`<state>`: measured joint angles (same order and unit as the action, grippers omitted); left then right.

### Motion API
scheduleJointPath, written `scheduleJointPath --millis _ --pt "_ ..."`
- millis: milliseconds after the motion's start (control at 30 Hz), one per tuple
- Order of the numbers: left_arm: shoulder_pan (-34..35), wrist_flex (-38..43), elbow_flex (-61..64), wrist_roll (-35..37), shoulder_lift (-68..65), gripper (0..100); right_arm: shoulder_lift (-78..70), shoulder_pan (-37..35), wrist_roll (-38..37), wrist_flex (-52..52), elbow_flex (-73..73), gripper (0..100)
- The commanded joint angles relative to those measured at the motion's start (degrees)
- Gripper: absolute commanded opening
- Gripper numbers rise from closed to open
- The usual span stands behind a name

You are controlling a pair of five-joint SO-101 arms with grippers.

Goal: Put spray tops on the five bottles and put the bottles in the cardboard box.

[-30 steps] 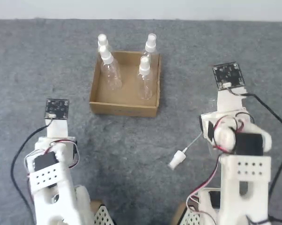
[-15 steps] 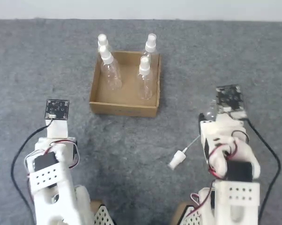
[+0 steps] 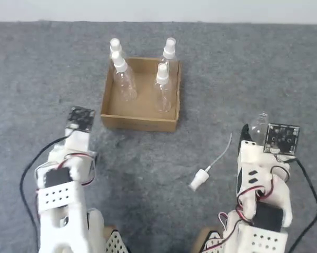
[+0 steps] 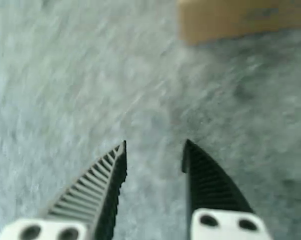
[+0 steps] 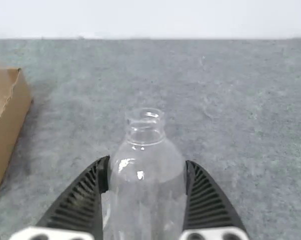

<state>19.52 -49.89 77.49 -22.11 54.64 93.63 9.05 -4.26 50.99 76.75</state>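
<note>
Right wrist view: claw [image 5: 147, 165] around bottle [image 5: 145, 142]

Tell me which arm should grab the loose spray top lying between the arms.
Left. The left end effector is open and empty, while the right end effector is shut on the uncapped bottle. The spray top lies on the grey surface between them.

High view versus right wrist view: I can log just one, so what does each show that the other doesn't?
High view adds: four capped bottles and a loose spray top lying on the table. Right wrist view adds: the right gripper closed against both sides of the uncapped bottle. Both: that bottle, upright with its neck open, the cardboard box and the grey table.
</note>
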Motion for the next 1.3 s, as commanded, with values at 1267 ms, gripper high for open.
scheduleJointPath --millis 1267 --pt "-60.92 -2.55 -25.98 18.46 -25.41 24 9.27 14.64 3.52 -8.48 5.63 1.7"
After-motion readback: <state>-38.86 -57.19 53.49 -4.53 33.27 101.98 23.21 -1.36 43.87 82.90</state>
